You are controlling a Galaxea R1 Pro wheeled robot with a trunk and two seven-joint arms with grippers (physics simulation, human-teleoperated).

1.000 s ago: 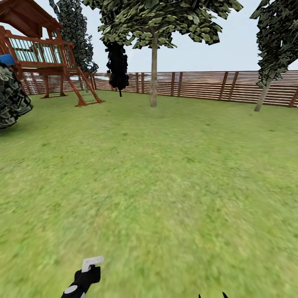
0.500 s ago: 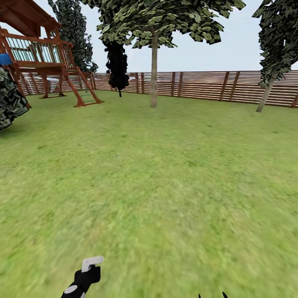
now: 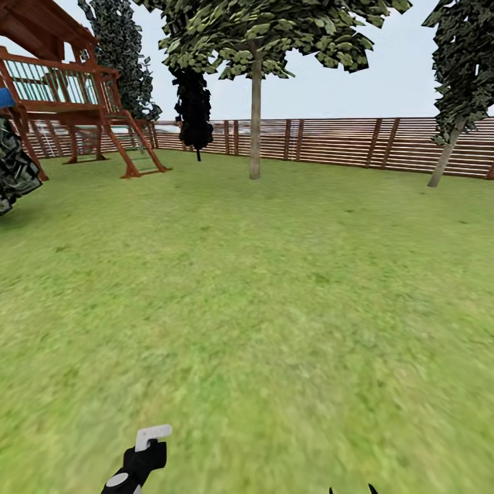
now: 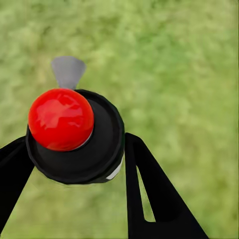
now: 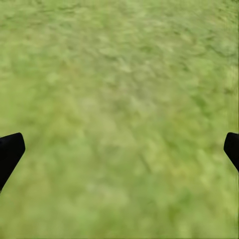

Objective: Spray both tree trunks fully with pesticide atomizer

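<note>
Left gripper is clamped on the pesticide atomizer. The left wrist view has it close up: round black body wedged between the two dark fingers, glossy red button on top, grey nozzle sticking out past it over the grass. A sliver of white shows at the body's lower edge.

Head view gives the left wrist from above, at the bottom edge left of centre: a small dark shape with a white tab at its tip, pointing forward over the lawn. The atomizer cannot be made out there.

Right gripper is spread wide with nothing between the fingers: in the right wrist view only two dark fingertips poke in at the opposite edges, blurry grass between them. In the head view its tips are just two tiny dark points at the bottom edge, right of centre.

Only the head view gives the surroundings. One tree stands straight ahead, well apart from the robot, its pale trunk just in front of the brown slat fence. A second tree is at the far right with a leaning trunk, also near the fence. A red wooden play tower with a ladder is at the far left, and a dark bush is cut off by the left edge.

No white specks are discernible on either trunk at this range.
</note>
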